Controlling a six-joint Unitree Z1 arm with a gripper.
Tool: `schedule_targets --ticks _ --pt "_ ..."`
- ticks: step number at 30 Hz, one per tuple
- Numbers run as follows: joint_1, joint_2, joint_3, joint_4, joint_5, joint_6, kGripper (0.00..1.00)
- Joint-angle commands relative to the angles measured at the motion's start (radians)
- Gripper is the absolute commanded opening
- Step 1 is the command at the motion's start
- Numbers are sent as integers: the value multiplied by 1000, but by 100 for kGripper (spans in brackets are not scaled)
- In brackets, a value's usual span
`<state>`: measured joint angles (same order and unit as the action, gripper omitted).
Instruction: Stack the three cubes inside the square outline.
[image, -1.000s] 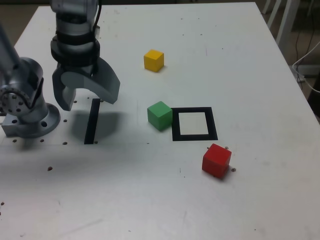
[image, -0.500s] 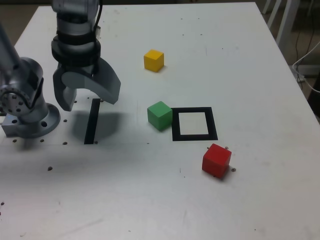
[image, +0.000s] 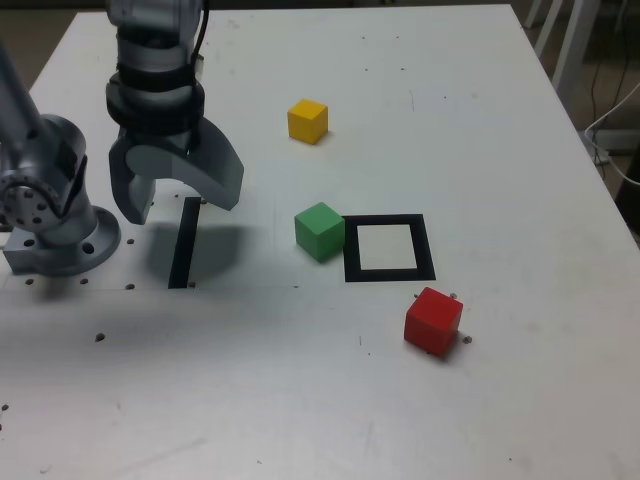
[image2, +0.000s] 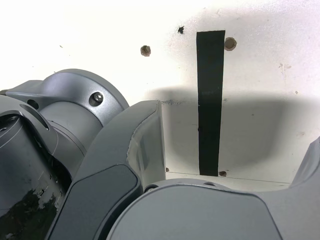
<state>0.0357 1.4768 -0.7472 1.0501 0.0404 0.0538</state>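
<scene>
On the white table the green cube (image: 320, 230) rests against the left side of the black square outline (image: 389, 248) in the exterior view. The red cube (image: 433, 320) lies just in front of the outline's right corner. Farther back stands the yellow cube (image: 307, 120). My gripper (image: 177, 200) hangs open and empty over the table at the exterior view's left, well apart from all three cubes. The wrist view shows its fingers (image2: 145, 150) spread over a black strip, and no cube or outline appears there.
A straight black tape strip (image: 184, 242) (image2: 210, 102) lies under the gripper. The arm's grey base (image: 50, 215) sits at the exterior view's left edge. Small screw holes (image2: 145, 50) dot the tabletop. Chair legs and a cable show beyond the table's right edge.
The gripper has drifted very slightly to the exterior view's right; the cubes have not moved.
</scene>
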Motion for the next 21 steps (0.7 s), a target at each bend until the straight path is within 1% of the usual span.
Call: schedule_targets --ticks 1,13,21 --pt "-2 3 -3 2 -2 0 100" --pt "-8 3 0 -10 -16 -3 100" --pt "-72 25 -49 7 -31 -25 100"
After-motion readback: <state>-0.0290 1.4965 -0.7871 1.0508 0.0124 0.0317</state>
